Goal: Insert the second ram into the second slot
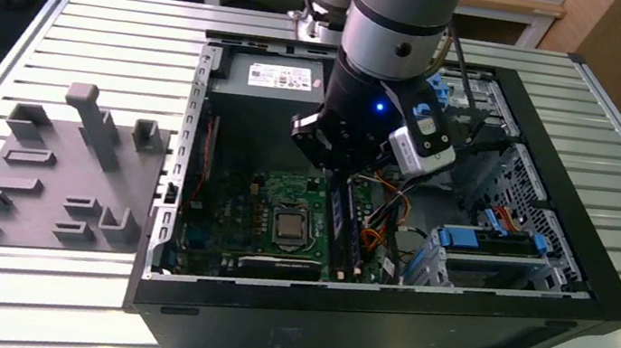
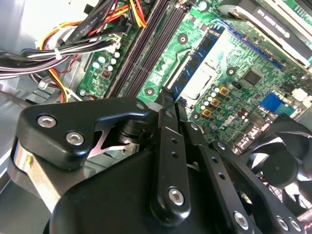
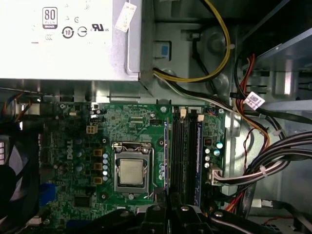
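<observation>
My gripper (image 1: 338, 176) reaches down into an open computer case (image 1: 538, 288), over the green motherboard (image 3: 131, 122). It is shut on the second ram (image 2: 195, 61), a thin blue stick that juts out from the fingertips (image 2: 165, 97). In the first wrist view the second ram (image 3: 165, 156) appears edge-on, running along the row of black memory slots (image 3: 183, 156) on the side toward the processor socket (image 3: 130, 171). It hangs just above the board, and I cannot tell if it touches a slot. Another blue stick (image 3: 199, 161) sits in the outermost slot.
A silver power supply (image 3: 63, 39) lies beyond the board. Cable bundles (image 3: 263, 170) crowd the side next to the slots. A black fan (image 2: 280, 161) sits at the board's other end. A grey fixture plate (image 1: 55, 175) lies on the table at the exterior view's left.
</observation>
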`<control>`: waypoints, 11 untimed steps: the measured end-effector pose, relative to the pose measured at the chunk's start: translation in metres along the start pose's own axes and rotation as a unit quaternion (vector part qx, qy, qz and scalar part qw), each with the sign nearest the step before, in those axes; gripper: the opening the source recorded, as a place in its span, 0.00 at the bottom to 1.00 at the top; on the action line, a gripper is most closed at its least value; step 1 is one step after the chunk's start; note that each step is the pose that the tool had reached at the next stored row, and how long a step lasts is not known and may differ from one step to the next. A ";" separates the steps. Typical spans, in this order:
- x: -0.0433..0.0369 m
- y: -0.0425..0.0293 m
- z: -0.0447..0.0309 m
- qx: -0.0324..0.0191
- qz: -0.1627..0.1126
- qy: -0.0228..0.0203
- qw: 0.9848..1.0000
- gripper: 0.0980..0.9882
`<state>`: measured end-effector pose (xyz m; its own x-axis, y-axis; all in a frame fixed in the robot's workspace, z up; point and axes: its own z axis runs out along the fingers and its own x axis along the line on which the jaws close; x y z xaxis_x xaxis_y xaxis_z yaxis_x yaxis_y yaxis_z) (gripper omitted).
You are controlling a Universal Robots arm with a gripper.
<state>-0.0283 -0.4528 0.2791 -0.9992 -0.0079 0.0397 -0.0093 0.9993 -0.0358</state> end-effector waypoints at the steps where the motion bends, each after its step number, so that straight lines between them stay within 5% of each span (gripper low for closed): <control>1: -0.0001 0.0000 0.0010 0.000 0.000 0.000 1.000 0.04; 11: -0.0006 -0.0002 0.0099 -0.005 0.002 0.002 1.000 0.04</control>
<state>-0.0281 -0.4534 0.2692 -0.9991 -0.0037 0.0434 -0.0049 0.9996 -0.0268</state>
